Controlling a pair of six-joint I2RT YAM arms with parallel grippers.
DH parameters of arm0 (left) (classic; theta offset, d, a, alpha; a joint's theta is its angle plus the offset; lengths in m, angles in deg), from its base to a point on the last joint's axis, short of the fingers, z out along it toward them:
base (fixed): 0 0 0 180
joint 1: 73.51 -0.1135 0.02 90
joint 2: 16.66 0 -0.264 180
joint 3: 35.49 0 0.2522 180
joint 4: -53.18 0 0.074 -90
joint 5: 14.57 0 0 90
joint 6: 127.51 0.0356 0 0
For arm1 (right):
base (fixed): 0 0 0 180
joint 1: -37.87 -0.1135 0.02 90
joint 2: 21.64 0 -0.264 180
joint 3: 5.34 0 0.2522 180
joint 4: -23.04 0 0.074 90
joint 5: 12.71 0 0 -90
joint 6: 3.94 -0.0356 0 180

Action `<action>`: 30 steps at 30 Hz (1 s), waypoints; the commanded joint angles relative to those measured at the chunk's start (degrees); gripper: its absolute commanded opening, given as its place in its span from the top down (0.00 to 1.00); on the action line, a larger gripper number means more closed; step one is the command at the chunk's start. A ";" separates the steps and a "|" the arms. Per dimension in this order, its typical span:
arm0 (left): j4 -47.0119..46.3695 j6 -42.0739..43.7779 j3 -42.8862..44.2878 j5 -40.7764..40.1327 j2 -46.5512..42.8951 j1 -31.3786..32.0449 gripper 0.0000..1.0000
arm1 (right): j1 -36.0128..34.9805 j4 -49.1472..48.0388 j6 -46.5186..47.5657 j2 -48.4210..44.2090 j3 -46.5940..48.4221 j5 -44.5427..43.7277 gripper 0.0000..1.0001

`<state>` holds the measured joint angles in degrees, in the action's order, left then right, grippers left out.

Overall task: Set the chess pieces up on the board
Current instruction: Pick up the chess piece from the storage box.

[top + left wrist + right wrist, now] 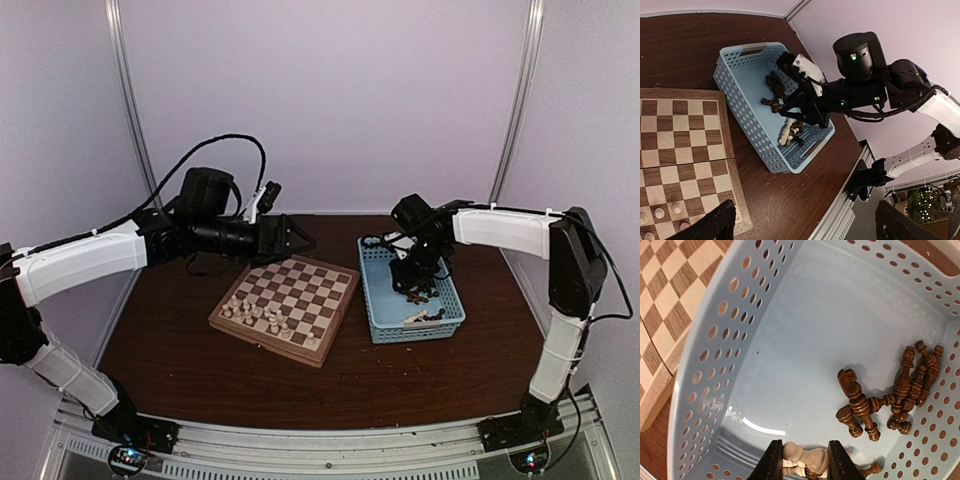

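I work in a robot lab cell, not a lived-in room. Plain pale walls (330,100) close me in on three sides, joined by bare aluminium poles (128,110). My left arm (80,258) and right arm (505,230) are bolted to a metal rail (330,440) at the near edge of a dark brown desk (400,370), with black cables (215,143) looping off them. Beyond the desk, my left wrist view catches blurred clutter (920,205) I cannot identify.
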<state>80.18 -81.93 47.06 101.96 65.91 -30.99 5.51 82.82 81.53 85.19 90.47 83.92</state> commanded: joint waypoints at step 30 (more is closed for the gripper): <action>-37.80 25.59 -9.85 0.02 10.94 0.31 0.24 | 5.46 -38.40 -38.58 -15.22 -17.53 32.97 0.68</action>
<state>59.45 -62.57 38.85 97.41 73.30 -30.97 10.32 53.59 51.10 71.57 74.31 110.35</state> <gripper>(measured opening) 0.821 0.321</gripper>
